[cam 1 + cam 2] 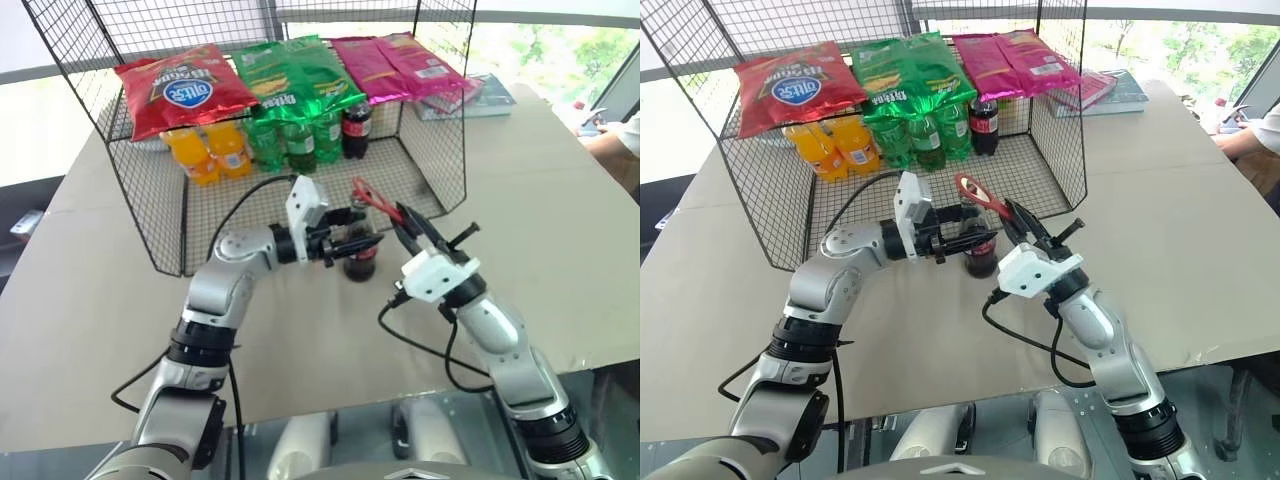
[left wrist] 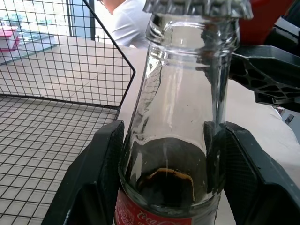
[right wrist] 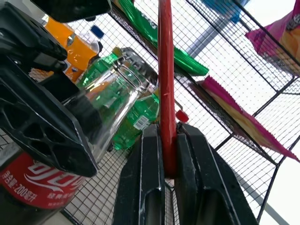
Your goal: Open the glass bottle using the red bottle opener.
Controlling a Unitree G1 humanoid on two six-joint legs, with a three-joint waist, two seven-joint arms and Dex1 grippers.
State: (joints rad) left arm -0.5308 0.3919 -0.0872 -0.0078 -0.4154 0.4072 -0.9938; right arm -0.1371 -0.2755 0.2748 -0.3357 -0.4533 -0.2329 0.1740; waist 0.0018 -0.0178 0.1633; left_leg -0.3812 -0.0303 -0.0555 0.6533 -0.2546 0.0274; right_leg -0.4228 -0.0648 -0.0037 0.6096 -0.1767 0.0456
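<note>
The glass bottle (image 1: 361, 263) stands upright on the table just in front of the wire basket, with dark drink, a red label and a clear neck (image 2: 180, 93). My left gripper (image 1: 345, 240) reaches in level from the left and is shut on the bottle's shoulder, one finger (image 2: 93, 173) on each side. The metal cap (image 2: 197, 7) sits on the bottle's mouth. My right gripper (image 1: 410, 228) comes from the right, tilted upward, shut on the handle of the red bottle opener (image 1: 372, 198). The opener's loop head hangs right by the cap; whether they touch I cannot tell.
The wire basket (image 1: 150, 215) stands behind the bottle, holding orange bottles (image 1: 210, 150), green bottles (image 1: 290, 140) and a dark cola bottle (image 1: 356, 128), with chip bags (image 1: 185, 90) on top. Books (image 1: 470, 95) lie at the far right. A person's hand (image 1: 615, 140) rests at the table's right edge.
</note>
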